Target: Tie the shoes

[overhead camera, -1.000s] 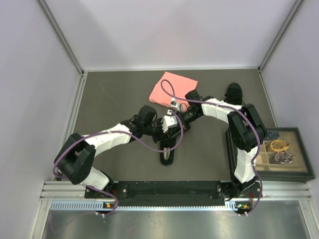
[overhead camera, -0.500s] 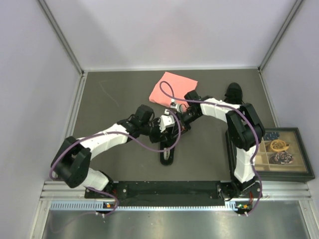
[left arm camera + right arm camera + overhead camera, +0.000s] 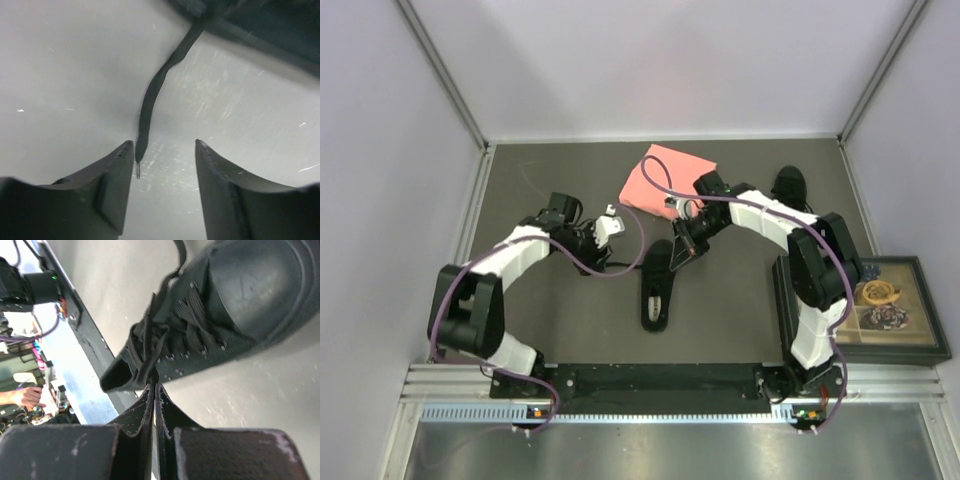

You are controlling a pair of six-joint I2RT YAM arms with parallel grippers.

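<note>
Left gripper (image 3: 611, 222) is above the table left of the near shoe (image 3: 658, 285). Right gripper (image 3: 682, 245) is at that shoe's far end. The second shoe (image 3: 788, 185) is well apart, far right, past the pink cloth (image 3: 665, 175).

Left wrist: jaws wide apart, gripping nothing. The lace end (image 3: 150, 100) lies just beside one finger.

Right wrist: fingers pressed together, pinching a lace loop (image 3: 145, 347) at the shoe's lacing.

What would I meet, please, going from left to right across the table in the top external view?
Left claw → near black shoe → far black shoe → framed compartment box.
</note>
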